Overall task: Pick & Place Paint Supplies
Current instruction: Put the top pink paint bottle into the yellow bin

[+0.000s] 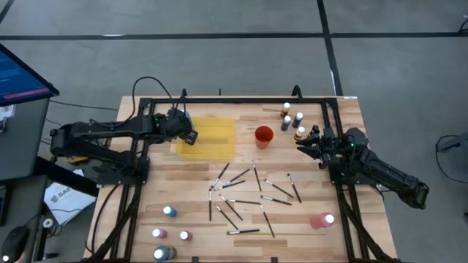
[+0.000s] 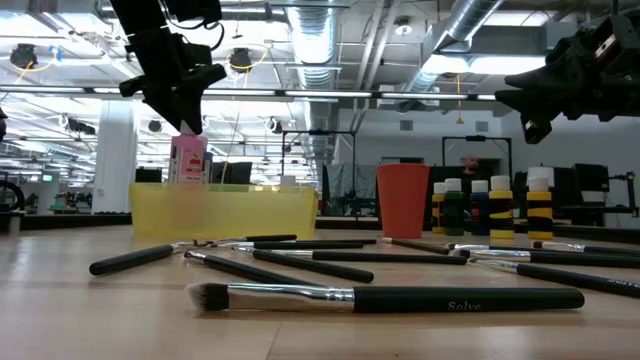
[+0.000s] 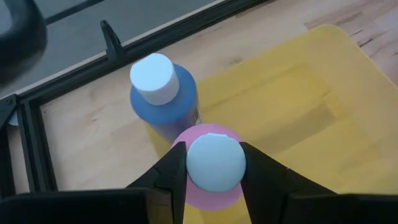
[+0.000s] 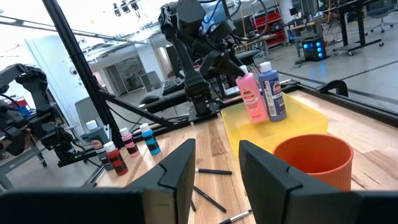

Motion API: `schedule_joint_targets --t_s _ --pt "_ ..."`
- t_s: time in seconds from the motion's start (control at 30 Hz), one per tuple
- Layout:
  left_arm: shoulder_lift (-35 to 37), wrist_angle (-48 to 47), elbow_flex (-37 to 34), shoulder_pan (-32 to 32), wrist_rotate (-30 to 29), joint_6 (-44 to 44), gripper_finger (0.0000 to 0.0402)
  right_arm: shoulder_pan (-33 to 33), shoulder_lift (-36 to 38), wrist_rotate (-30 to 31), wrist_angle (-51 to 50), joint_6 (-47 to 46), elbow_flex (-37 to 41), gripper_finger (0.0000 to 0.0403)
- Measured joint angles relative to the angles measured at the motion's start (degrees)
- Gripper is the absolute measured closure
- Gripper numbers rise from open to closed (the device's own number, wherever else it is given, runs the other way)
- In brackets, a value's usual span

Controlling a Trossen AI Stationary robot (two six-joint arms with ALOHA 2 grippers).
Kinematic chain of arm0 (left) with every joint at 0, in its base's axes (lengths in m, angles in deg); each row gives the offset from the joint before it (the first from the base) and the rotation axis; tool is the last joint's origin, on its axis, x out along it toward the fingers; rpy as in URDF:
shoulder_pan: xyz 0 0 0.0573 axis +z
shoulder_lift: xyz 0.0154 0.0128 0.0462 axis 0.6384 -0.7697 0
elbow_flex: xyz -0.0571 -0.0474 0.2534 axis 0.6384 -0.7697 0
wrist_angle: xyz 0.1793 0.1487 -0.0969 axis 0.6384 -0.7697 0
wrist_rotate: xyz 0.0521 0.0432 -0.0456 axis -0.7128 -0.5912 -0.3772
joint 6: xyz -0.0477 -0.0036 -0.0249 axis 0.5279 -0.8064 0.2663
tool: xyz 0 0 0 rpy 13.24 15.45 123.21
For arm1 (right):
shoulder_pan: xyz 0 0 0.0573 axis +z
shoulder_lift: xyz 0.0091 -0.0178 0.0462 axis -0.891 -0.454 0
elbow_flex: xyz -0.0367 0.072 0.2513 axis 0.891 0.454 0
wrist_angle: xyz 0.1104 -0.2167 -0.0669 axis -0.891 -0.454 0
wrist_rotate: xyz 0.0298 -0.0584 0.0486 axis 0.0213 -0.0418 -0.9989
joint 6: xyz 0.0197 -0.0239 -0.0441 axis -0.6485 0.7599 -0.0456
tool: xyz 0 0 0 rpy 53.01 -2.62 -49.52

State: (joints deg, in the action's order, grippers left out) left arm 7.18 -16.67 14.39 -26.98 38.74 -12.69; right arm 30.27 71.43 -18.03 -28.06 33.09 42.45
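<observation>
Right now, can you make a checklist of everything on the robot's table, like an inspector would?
Surface: wooden table, with a yellow tray on its far left part.
Job's things: pink bottle held tilted over the tray; blue bottle standing at the tray's edge; brushes scattered mid-table; more bottles grouped at the far right and others near the front left.
Clutter: orange cup beside the tray.
Grippers: left gripper clamped on the pink bottle's cap; right gripper open, empty, raised near the far-right bottles.
Cables: black cable looping behind the left arm.
Surroundings: grey floor, a monitor at left; a person far behind.
</observation>
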Motion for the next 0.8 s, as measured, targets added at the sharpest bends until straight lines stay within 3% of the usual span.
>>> schedule_joint_targets --t_s 0.8 --pt "0.5 2.8 -3.1 0.0 -0.8 2.4 0.0291 0.0 0.0 0.0 0.0 0.0 0.0 0.0283"
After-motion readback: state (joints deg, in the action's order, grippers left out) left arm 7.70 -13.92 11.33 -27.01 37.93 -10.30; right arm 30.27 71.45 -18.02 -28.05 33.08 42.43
